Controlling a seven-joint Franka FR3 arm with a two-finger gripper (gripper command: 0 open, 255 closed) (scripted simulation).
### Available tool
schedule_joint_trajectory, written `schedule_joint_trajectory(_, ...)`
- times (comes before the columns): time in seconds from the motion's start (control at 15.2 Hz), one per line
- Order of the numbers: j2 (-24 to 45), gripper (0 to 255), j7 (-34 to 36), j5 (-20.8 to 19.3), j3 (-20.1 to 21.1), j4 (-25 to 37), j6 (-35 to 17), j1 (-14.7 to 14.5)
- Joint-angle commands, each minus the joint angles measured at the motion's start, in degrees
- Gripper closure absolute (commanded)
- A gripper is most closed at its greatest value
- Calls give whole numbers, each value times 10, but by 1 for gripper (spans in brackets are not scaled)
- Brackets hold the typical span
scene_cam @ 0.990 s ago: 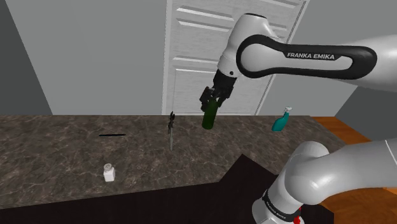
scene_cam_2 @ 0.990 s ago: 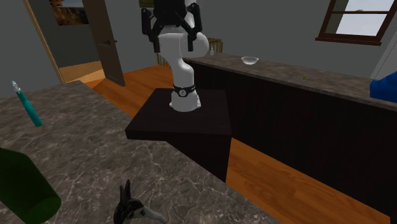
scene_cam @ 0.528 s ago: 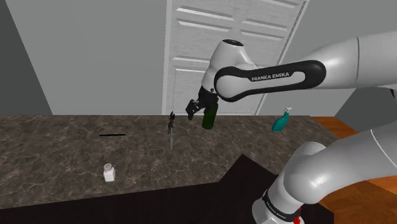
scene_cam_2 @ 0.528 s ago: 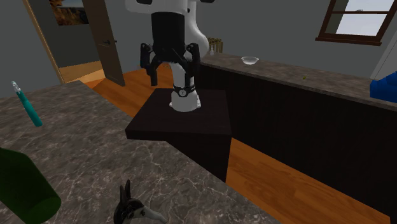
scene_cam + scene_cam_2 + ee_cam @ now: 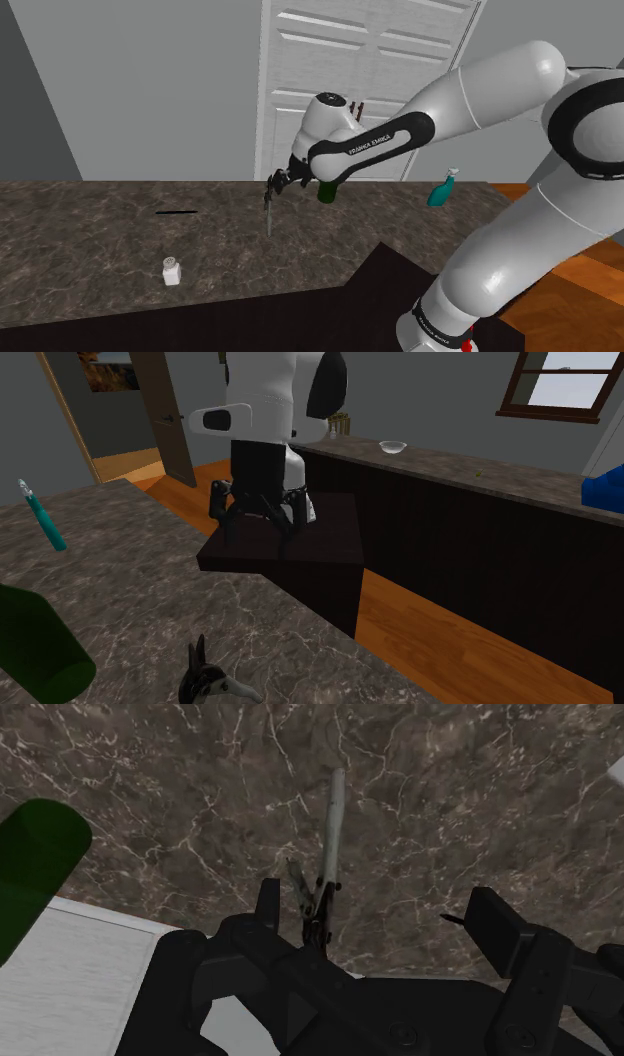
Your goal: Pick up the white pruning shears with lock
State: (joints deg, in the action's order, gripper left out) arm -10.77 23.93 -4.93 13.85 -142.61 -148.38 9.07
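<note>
The pruning shears (image 5: 269, 208) lie on the dark marble counter (image 5: 90, 240), with a dark head toward the wall and a pale grey handle pointing to the counter's front. My gripper (image 5: 279, 182) hangs open just above their dark head. In the wrist view the shears (image 5: 332, 829) stretch away from the gripper (image 5: 380, 919), their dark head close to one finger (image 5: 268, 900), and neither finger touches them. From the second exterior view the gripper (image 5: 250, 517) faces the camera with its fingers spread, and the shears (image 5: 208, 682) lie at the counter's near edge.
A green bottle (image 5: 326, 192) stands just to the right of the gripper in the shoulder view. A teal spray bottle (image 5: 442, 189) is at the shoulder view's right. A white shaker (image 5: 172, 270) and a thin black stick (image 5: 176, 212) lie to the left. A white door (image 5: 340, 80) stands behind the counter.
The arm has come down and swung to the shoulder view's left, from beside the green bottle to just over the shears. The fingers have stayed open. Nothing on the counter moved.
</note>
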Motion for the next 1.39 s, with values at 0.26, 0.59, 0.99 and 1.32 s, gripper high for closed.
schedule_joint_trajectory(0.26,144,0,147,-164,11,69,-86,35)
schedule_joint_trajectory(0.59,261,0,276,-306,-40,156,-119,6)
schedule_joint_trajectory(0.99,317,0,332,-364,-78,187,-146,-22)
schedule_joint_trajectory(1.32,340,0,359,-390,-97,193,-164,-36)
